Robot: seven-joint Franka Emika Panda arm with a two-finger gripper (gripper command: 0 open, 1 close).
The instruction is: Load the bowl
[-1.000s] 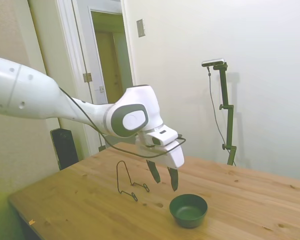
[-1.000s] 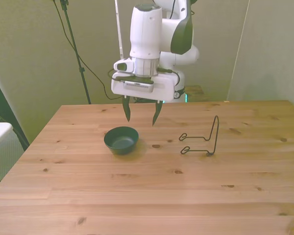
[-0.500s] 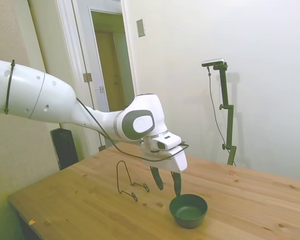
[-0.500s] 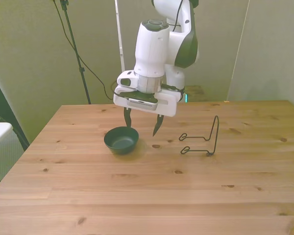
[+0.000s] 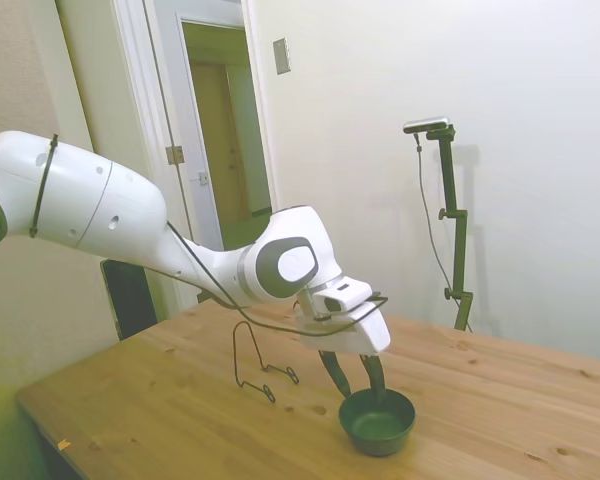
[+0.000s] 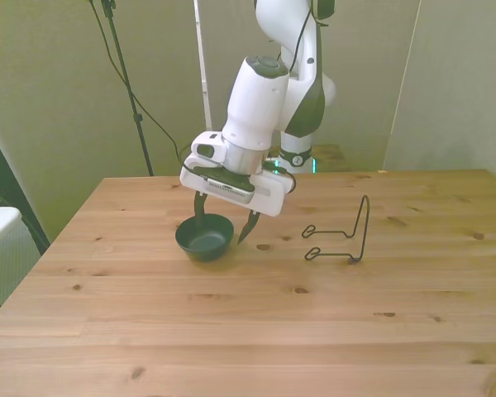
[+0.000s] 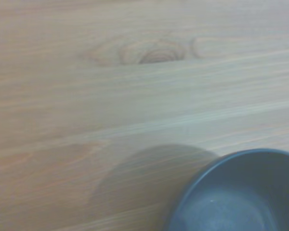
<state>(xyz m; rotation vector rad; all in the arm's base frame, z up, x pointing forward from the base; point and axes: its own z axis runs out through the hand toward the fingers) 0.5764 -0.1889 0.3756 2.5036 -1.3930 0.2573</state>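
the gripper (image 6: 223,222) hangs low over the bowl (image 6: 205,236), fingers spread, one at the bowl's far rim and one just past the rim on the front view's right; whether either touches the rim cannot be told. the wire rack (image 6: 341,236) stands upright well to the front view's right of the bowl, with bare table (image 6: 248,331) between them. the near half of the table and the strip on the front view's left of the bowl lie unobstructed.
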